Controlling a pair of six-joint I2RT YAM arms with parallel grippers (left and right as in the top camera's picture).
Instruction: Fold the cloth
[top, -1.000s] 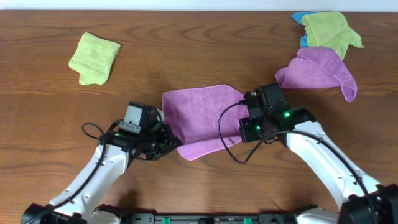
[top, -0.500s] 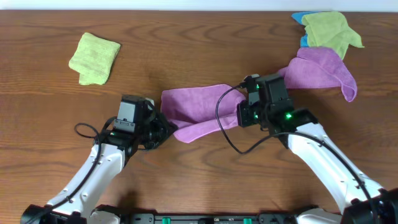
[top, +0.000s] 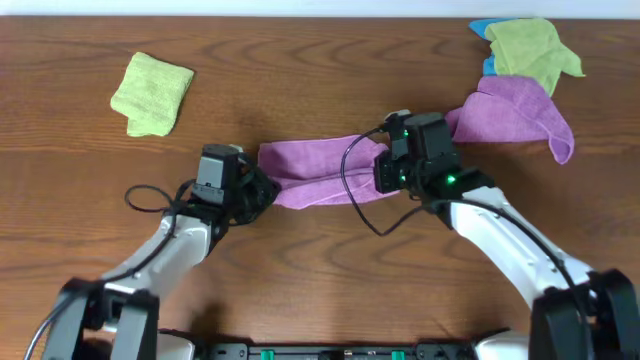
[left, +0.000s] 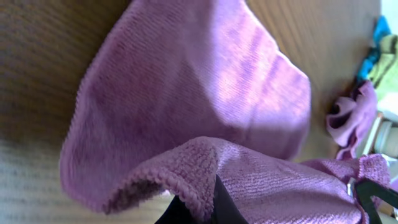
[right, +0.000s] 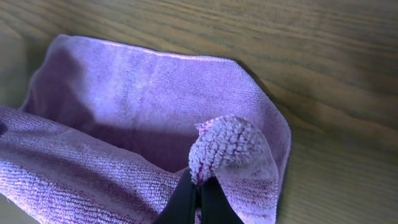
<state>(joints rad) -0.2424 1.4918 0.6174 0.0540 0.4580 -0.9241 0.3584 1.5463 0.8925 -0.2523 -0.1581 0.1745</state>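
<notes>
The purple-magenta cloth (top: 318, 170) lies mid-table, doubled over on itself into a narrow band. My left gripper (top: 262, 190) is shut on its left near corner, and the pinched edge shows in the left wrist view (left: 205, 202) above the lower layer (left: 186, 93). My right gripper (top: 384, 172) is shut on the right near corner. The right wrist view shows that bunched corner (right: 227, 149) held just above the cloth's far layer (right: 137, 93).
A paler purple cloth (top: 515, 115) lies at the back right, by a light green cloth (top: 528, 48) over a blue one (top: 482, 28). A folded light green cloth (top: 152, 92) lies at the back left. The table (top: 320, 60) is dark wood.
Both grippers have carried the cloth's near edge away from me over the far half. The cloth went from a wider folded band to a narrow one.
</notes>
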